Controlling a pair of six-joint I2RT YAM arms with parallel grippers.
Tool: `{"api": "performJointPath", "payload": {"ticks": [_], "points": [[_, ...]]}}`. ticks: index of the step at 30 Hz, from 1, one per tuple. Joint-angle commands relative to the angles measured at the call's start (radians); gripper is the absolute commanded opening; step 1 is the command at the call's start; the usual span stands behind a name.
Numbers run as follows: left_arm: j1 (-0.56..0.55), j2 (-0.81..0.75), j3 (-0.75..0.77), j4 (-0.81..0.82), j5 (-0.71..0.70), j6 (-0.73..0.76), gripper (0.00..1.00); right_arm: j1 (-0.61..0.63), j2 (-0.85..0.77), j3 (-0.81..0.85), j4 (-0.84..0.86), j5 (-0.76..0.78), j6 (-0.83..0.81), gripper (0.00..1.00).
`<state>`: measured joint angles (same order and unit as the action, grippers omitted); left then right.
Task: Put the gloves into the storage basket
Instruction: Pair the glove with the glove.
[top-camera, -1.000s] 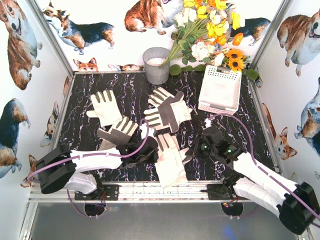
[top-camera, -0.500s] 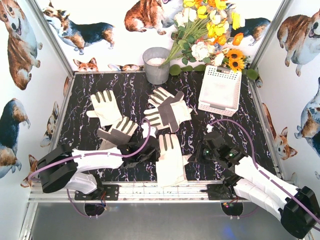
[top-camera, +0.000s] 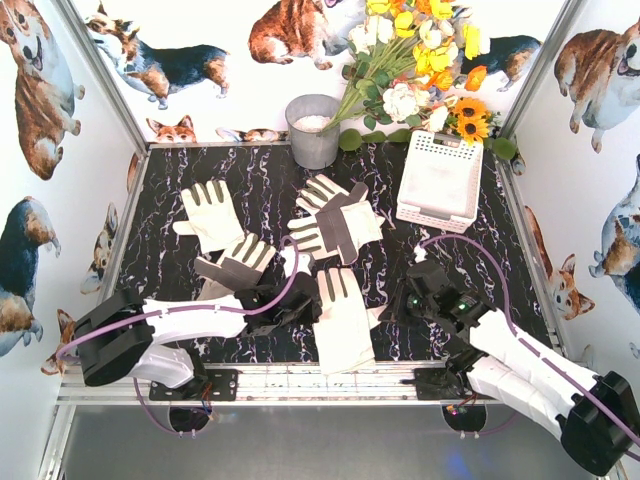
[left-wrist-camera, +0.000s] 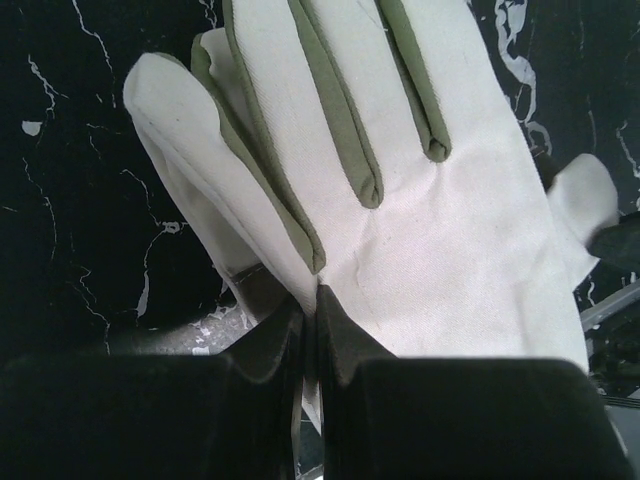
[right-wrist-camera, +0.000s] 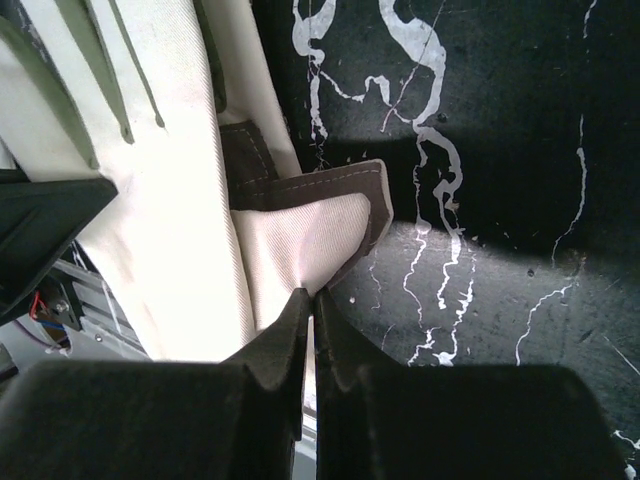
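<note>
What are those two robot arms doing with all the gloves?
They are handling one of the gloves, in front of the white storage basket at the back right. Right now both arms hold the same glove near the front edge of the black table. The left fingers are shut on its side by the little finger, and the right fingers are shut on its thumb. The other gloves lie spread across the table, and the basket looks empty.

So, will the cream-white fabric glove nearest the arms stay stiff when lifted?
Probably not: this cream-white fabric glove lies flat, creasing where the left gripper pinches its edge. It looks thin, so likely light; the right gripper, pinching its thumb, may hold it.
</note>
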<state>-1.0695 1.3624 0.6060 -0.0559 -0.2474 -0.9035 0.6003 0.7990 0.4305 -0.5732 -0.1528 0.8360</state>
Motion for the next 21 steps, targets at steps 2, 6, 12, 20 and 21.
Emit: {"api": "performJointPath", "payload": {"ticks": [2, 6, 12, 20, 21], "points": [[-0.002, -0.034, -0.036, -0.021, -0.041, -0.043, 0.00, 0.000, 0.026, 0.048, 0.016, 0.040, -0.037, 0.00], [-0.002, -0.019, -0.053, 0.011, -0.035, -0.055, 0.00, 0.000, 0.050, 0.050, 0.036, 0.043, -0.040, 0.00], [-0.007, 0.017, -0.046, 0.020, -0.035, -0.062, 0.00, 0.000, 0.086, 0.056, 0.059, 0.057, -0.053, 0.00], [-0.010, 0.073, -0.054, 0.020, -0.041, -0.076, 0.00, 0.000, 0.140, 0.050, 0.096, 0.055, -0.056, 0.00], [-0.011, 0.075, -0.055, 0.019, -0.045, -0.078, 0.00, 0.000, 0.148, 0.050, 0.098, 0.056, -0.058, 0.00]]}}
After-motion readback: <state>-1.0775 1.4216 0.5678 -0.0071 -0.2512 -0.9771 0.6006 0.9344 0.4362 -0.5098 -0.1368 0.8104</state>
